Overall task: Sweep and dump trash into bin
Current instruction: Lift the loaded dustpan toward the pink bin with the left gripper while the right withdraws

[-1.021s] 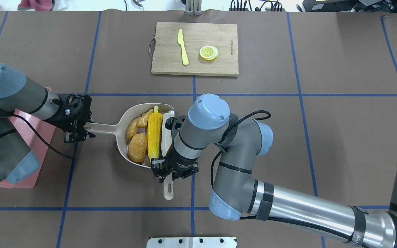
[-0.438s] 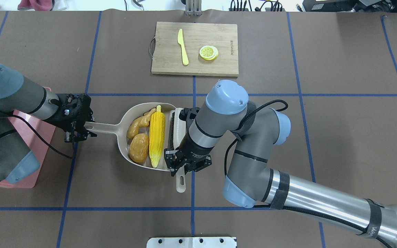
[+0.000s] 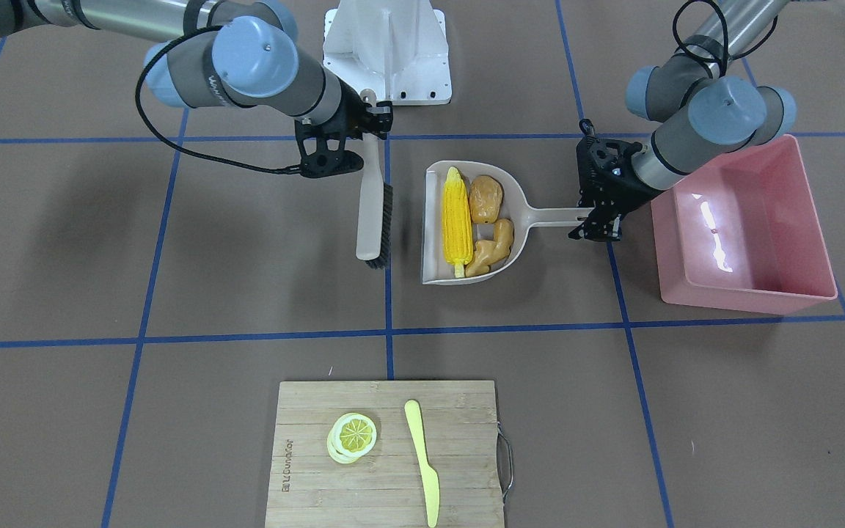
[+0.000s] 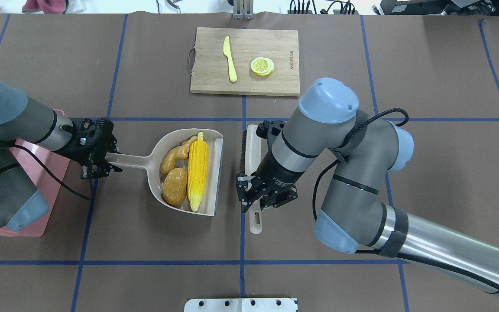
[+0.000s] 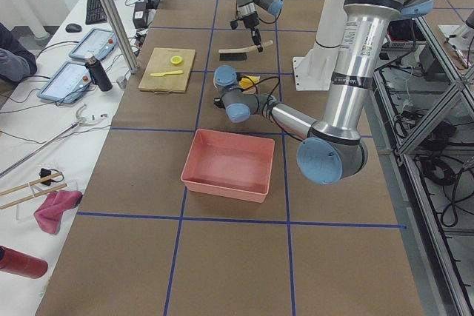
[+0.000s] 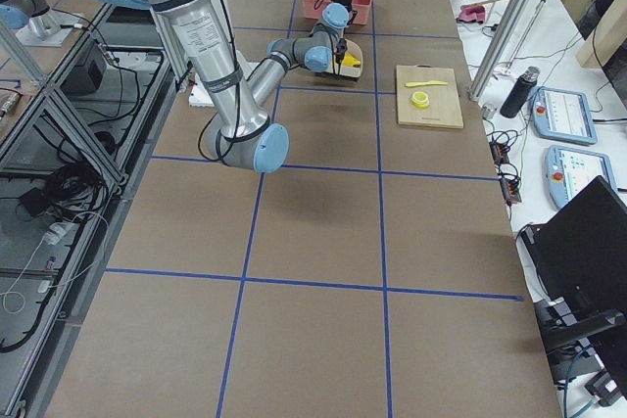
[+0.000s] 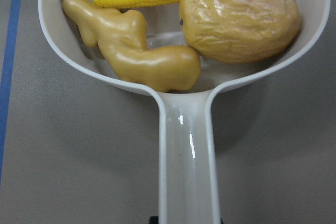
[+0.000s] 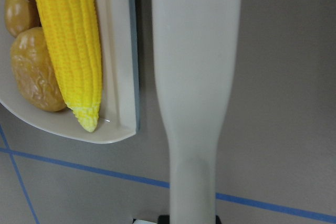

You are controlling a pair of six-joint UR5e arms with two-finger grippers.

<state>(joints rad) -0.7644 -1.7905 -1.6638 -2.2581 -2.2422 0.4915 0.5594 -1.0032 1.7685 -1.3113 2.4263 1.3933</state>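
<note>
Left of centre in the overhead view, the beige dustpan (image 4: 218, 173) holds all the trash: the corn cob (image 4: 198, 171) lies along its open edge, with the potato (image 4: 174, 185) and ginger root (image 4: 173, 155) nearer the handle. The left gripper (image 4: 102, 162) has its jaws pinching that handle's end, beside the pink bin (image 3: 811, 220) at the frame's left edge. Right of the pan and apart from it, the right gripper (image 4: 258, 203) seems clamped on the brush (image 4: 253, 141) handle.

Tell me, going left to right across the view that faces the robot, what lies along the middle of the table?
First the brush → dustpan holding the corn cob, potato and ginger root → left gripper clamped on its handle → pink bin.
</note>
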